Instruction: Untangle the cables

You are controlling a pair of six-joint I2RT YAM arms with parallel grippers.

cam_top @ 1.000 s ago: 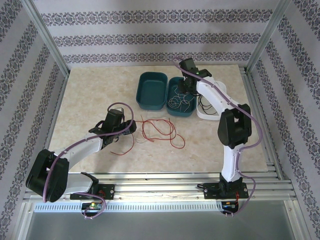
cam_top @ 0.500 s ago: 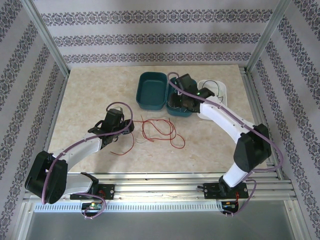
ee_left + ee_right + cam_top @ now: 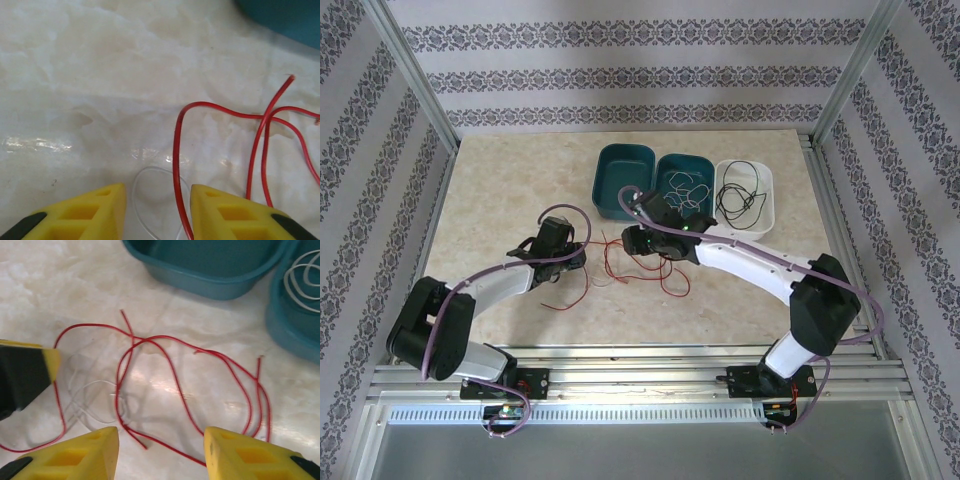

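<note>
Left gripper [image 3: 157,190]: from my left wrist camera I see its yellow fingers spread, a red cable [image 3: 174,150] and a clear strand [image 3: 155,169] running between them, neither pinched.
Right gripper [image 3: 161,432]: fingers spread wide over the red loops, holding nothing.
Red cable: loose at mid-table [image 3: 500,190], left gripper at its 9 o'clock, right gripper at its 12 o'clock.
Trays: at the red cable's 12 o'clock; white cable [image 3: 685,185] in a teal tray [image 3: 705,165], black cable [image 3: 738,200] in the white tray [image 3: 769,200].
</note>
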